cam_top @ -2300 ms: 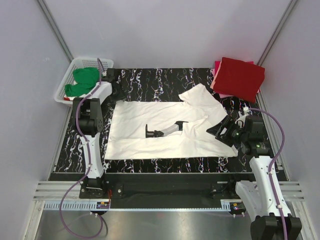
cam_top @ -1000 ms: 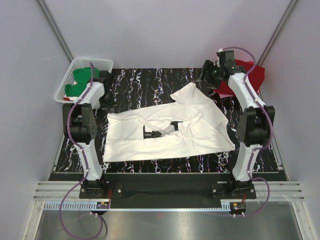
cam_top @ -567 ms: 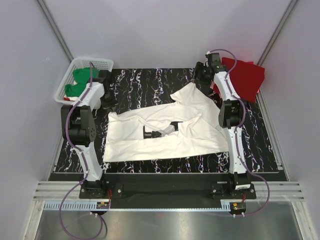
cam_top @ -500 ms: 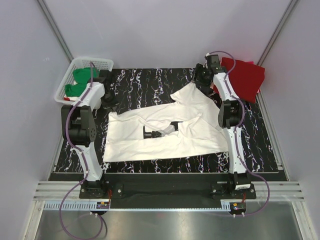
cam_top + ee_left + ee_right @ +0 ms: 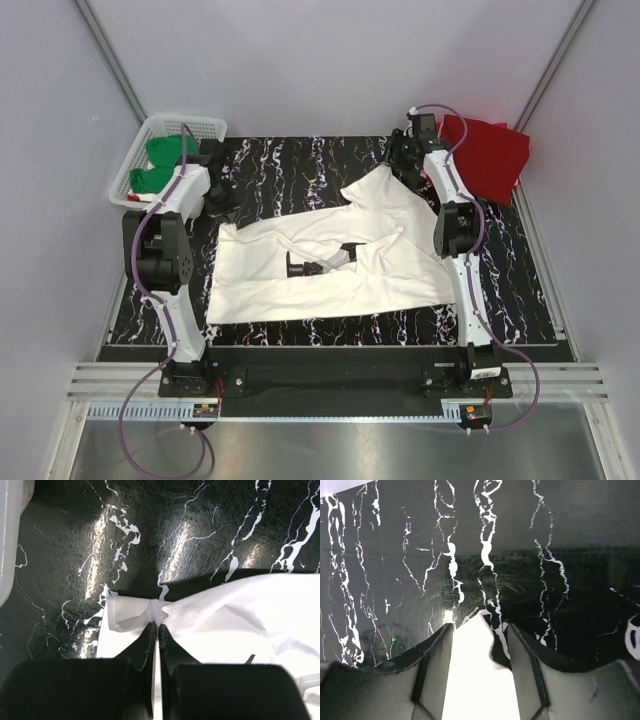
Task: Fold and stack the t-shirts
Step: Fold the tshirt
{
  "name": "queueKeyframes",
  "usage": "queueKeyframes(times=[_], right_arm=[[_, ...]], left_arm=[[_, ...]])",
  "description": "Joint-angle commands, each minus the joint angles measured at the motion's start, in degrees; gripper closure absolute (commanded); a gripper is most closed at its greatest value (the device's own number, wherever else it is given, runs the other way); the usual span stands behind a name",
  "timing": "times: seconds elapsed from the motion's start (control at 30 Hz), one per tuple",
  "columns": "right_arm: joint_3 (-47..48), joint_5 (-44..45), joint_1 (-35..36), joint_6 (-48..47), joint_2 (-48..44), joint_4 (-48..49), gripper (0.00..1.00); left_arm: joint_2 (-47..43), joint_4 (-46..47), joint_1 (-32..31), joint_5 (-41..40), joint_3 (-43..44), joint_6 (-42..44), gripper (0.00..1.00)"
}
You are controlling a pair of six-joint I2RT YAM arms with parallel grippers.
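Black desk [image 5: 290, 165] bears one white tee [image 5: 300, 290], one red tee [image 5: 495, 155]; left hand [image 5: 156, 628] clamps the white, right hand [image 5: 479, 630] gapes.

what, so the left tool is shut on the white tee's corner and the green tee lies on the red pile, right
No: the left tool is shut on a corner of the white tee, but the green tee lies in the white basket, per the top external view.
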Motion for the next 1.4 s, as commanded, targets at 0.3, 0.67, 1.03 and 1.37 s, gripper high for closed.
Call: queueKeyframes(times=[0.3, 0.67, 1.03, 1.37], right_arm=[[-3.8, -3.6, 2.3, -0.9, -0.5, -1.8, 0.62], [-4.1, -2.5, 2.3, -1.1, -0.8, -1.3, 0.97], [-21.2, -7.8, 2.3, -4.4, -15.9, 8.2, 1.00], [-50.7, -10.0, 2.3, -3.6, -43.0, 21.4, 1.00]], left_arm=[[-3.3, 0.7, -0.1, 1.3, -0.1, 0.7, 0.95], [-3.3, 0.4, 0.0, 1.3, 0.1, 0.8, 0.95], [-4.7, 4.7, 1.5, 3.8, -1.0, 0.9, 1.00], [-6.2, 8.2, 1.4, 2.6, -3.3, 1.5, 1.00]])
